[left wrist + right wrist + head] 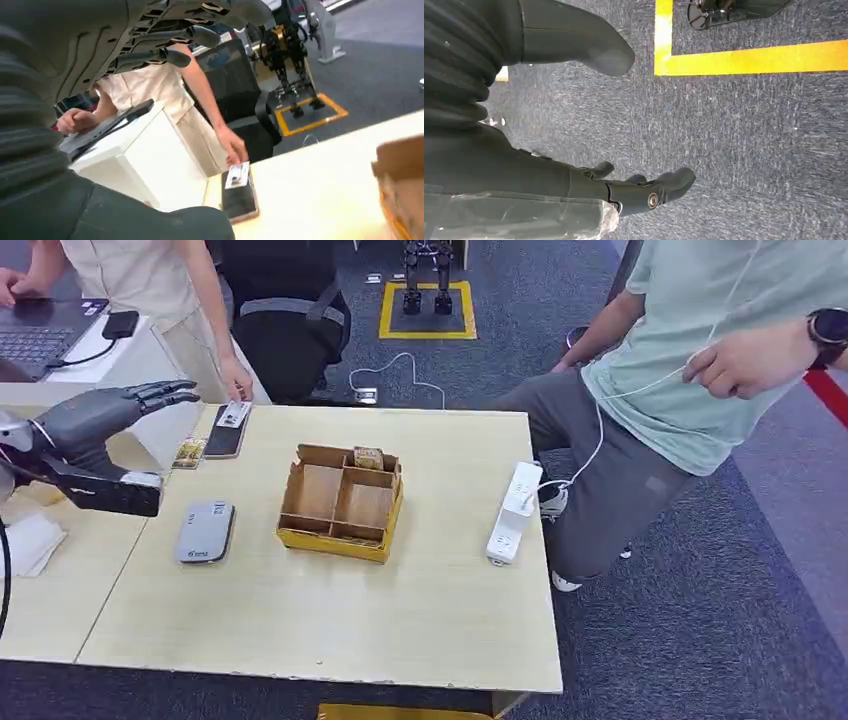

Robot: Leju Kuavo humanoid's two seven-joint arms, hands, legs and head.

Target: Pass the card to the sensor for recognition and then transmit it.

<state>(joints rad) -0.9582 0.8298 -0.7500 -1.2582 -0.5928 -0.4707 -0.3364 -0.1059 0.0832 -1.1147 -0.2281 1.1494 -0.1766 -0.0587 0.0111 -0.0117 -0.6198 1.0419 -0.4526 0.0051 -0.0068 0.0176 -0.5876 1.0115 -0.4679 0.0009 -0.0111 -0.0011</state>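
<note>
At the far left of the pale wooden counter (330, 630), the small white card (234, 414) is lying on a black phone, a person's hand on it. The left robot hand (100, 420) is raised nearby, fingers spread and empty, presumably to receive it. The grey flat sensor (205, 532) is set near it. The right robot hand (624, 185) is hung over carpet, empty, fingers apart.

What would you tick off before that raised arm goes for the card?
1. Left hand free, fingers apart: ok.
2. Card visible, lying on the phone: ok.
3. Card clear of people: not ok, a person's hand is at it.
4. Sensor unobstructed on the table: ok.
5. Right hand out of the way, hanging over the carpet: ok.
6. Whether the card faces the right way up: cannot tell.
</note>
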